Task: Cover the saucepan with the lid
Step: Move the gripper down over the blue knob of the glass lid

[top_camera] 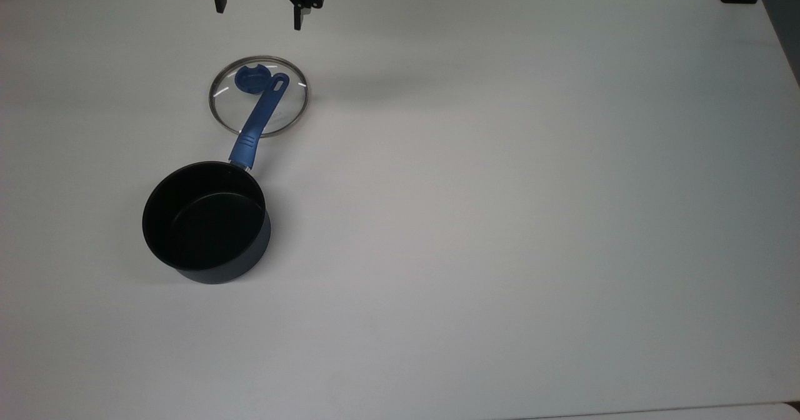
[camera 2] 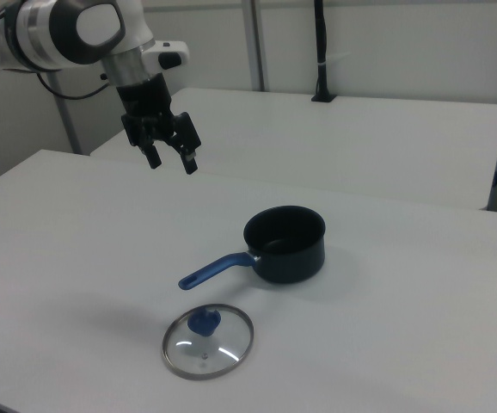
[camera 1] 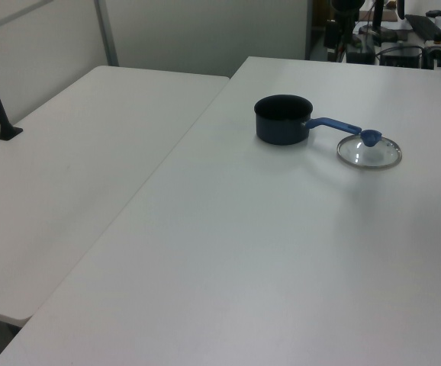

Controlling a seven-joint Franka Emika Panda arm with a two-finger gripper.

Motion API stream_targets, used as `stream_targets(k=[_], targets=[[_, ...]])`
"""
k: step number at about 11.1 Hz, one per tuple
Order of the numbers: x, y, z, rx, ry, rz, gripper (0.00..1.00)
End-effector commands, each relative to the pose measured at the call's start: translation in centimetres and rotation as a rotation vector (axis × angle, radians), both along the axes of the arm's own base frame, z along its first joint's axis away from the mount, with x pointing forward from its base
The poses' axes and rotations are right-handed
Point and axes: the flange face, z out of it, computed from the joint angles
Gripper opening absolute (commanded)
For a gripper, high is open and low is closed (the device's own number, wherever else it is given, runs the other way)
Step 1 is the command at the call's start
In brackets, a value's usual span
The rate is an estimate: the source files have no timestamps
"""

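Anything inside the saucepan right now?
No: the saucepan shows a bare black inside. The lid lies on the table beyond its handle. The near inner wall is hidden.

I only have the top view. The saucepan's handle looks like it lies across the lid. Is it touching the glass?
Observer: No. In the right view the saucepan handle ends clear of the lid, with bare table showing between them.
Operator: How high is the gripper?
Observer: In the right view the gripper hangs well above the table.
Operator: Is the lid lying flat?
Observer: Yes, flat, knob up.
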Motion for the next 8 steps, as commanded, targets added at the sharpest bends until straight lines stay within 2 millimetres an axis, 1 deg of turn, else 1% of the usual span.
stream_targets(k=[1, 7, 8], targets=[[-0.44, 0.38, 0.86, 0.017, -0.003, -0.006, 1.0], [-0.45, 0.31, 0.79, 0.019, -0.002, -0.009, 1.0], [-0.77, -0.53, 1.07, 0.029, -0.005, -0.01, 1.0]])
